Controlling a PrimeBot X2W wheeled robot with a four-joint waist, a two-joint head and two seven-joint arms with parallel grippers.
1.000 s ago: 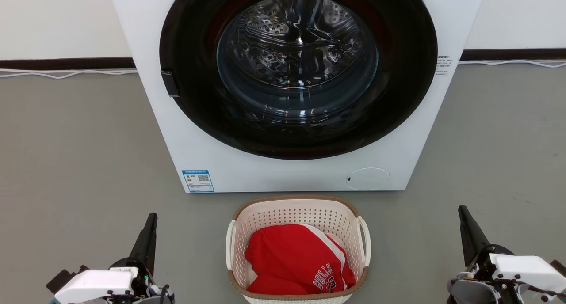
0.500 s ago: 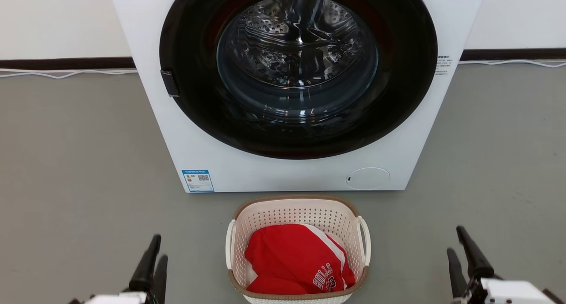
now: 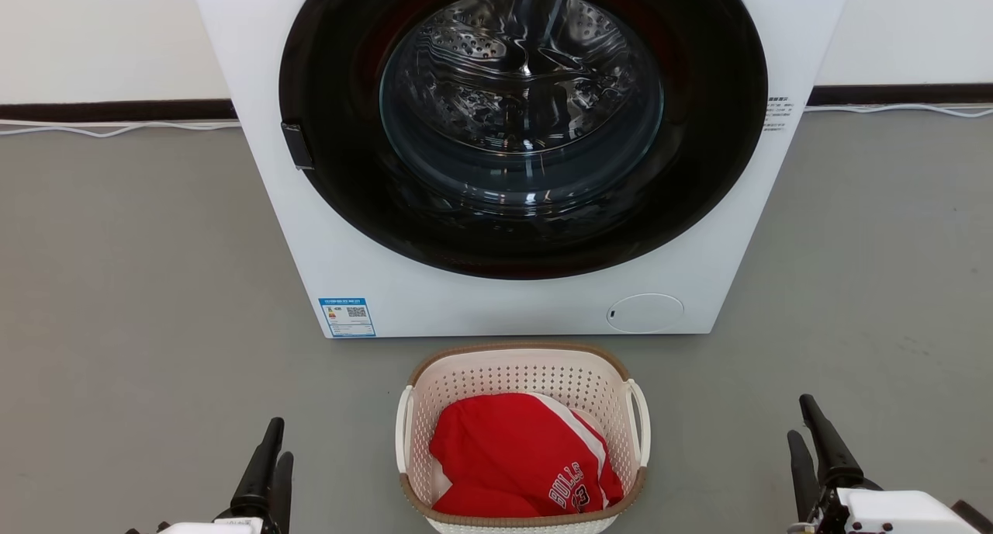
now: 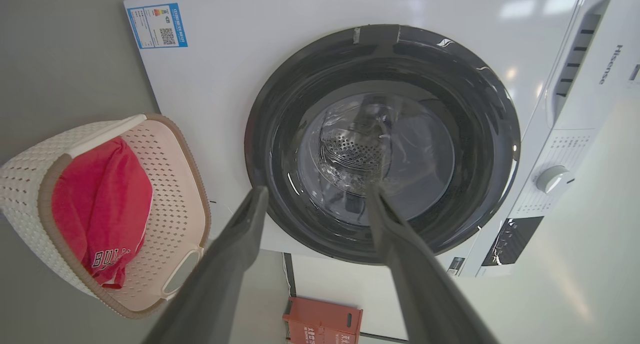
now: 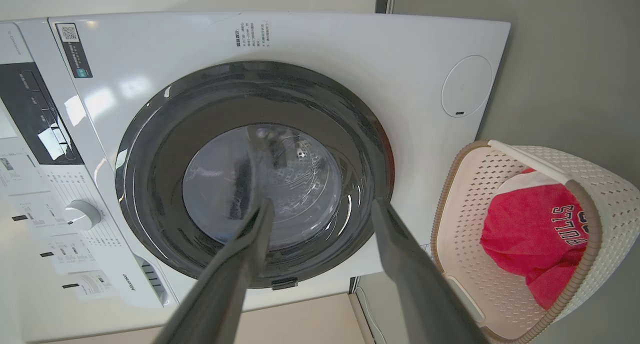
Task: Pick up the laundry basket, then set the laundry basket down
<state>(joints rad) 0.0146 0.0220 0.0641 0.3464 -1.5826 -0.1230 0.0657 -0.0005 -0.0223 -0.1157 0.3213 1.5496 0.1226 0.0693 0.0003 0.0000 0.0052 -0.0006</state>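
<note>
– in front of the washing machine (image 3: 434, 301), just below its round door (image 3: 520, 130), the laundry basket (image 3: 520, 375) is sitting on the grey floor (image 3: 155, 286) with a red jersey (image 3: 504, 449) lying inside. nothing is lifting it yet.

– and the arms?

– the left gripper (image 3: 280, 438) and the right gripper (image 3: 800, 416) are hovering one off each side of the basket. both are farther from the washing machine than the basket's machine-side rim, and well apart from the basket. both are standing with fingers spread, gripping nothing.

– so where is the trouble likely lying?

– probably in the two white loops. the left handle (image 3: 403, 429) and the right handle (image 3: 641, 421) are thin and hugging the walls. a finger arriving slightly off is likely sliding past the loop and shoving the light basket sideways or toward the washing machine.

– and if one side is catching first?

– then the basket is probably tipping as it is rising. the jersey is then sliding to the low end or spilling out in front of the washing machine. uneven timing between the arms would be causing that.

– anything else?

– the perforated wall is looking flexible, so a hard squeeze may be bowing it in and a weak one letting it slip. the basket is also sitting close to the washing machine's front panel, so a forward swing is risking a knock against it.
</note>
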